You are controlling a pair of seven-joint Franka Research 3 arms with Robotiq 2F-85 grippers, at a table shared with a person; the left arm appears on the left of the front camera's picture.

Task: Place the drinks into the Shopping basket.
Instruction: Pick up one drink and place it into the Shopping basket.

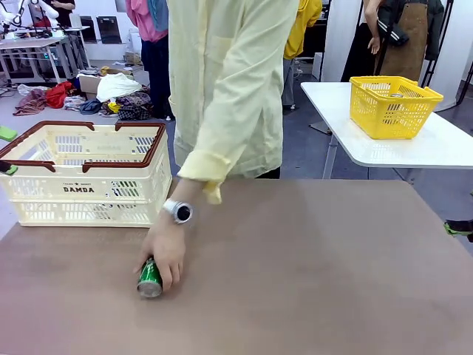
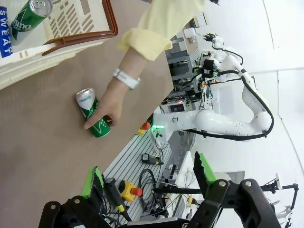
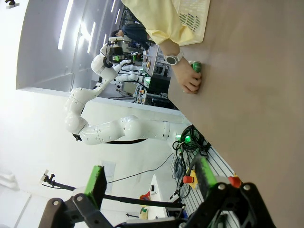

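Brown tabletop point(image 1: 332, 281): a green can point(image 1: 150, 279) lies on its side under the person's hand point(image 1: 166, 248), near the front wall of the Shopping basket point(image 1: 77, 200), which already holds a second green can point(image 2: 28, 16) and a blue can point(image 2: 4, 40); left gripper point(image 2: 147, 171) and right gripper point(image 3: 149, 168), both spread and empty, likely must next grasp it.

Left gripper point(image 2: 146, 175): hanging raised clear of the table point(image 1: 310, 281), jaws standing wide apart, gripping nothing.
Right gripper point(image 3: 149, 178): hanging raised too, jaws spread wide, empty.
Person's hand point(image 1: 164, 248): reaching in from the far edge, resting palm-down toward the near left corner, fingers curling downward.
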